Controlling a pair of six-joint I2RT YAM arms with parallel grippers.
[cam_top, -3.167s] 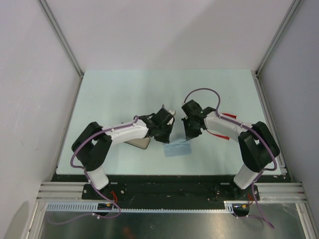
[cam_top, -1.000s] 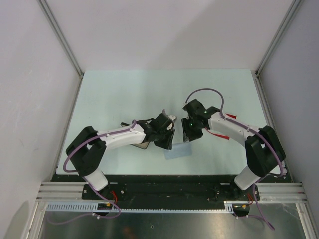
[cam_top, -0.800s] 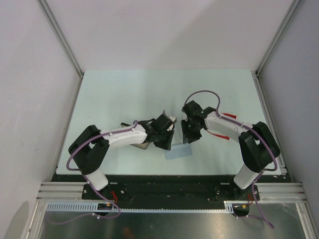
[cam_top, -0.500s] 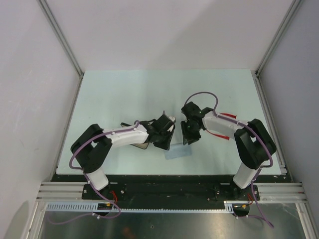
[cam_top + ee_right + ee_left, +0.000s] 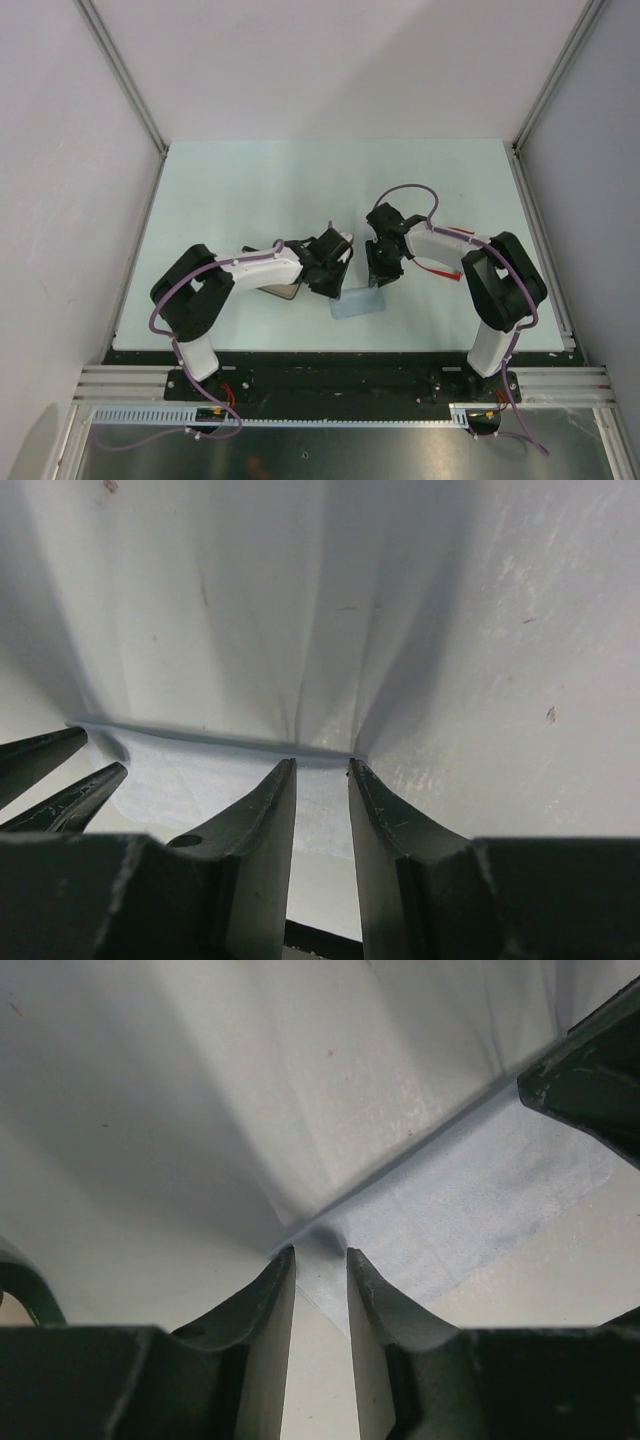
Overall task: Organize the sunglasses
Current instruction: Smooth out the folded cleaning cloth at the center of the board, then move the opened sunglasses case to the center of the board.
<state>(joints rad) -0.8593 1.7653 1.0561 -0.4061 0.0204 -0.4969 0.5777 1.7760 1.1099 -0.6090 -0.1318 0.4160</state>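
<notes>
The grey-blue cloth (image 5: 358,302) lies flat near the table's front edge. My left gripper (image 5: 337,287) is down at its far left corner, jaws a narrow gap apart with the corner (image 5: 318,1245) between the fingertips. My right gripper (image 5: 378,284) is down at the cloth's far right corner (image 5: 322,780), jaws likewise narrowly apart astride the edge. The red sunglasses (image 5: 440,268) lie behind the right forearm, mostly hidden. The black case (image 5: 277,291) lies under the left forearm, partly hidden.
The right gripper's fingers (image 5: 590,1080) show at the top right of the left wrist view, and the left gripper's fingers (image 5: 50,765) at the left of the right wrist view. The two grippers are close together. The table's front edge (image 5: 340,348) is just in front of the cloth.
Both grippers have lowered onto the cloth's far corners. The cloth, case and sunglasses have stayed where they were.
</notes>
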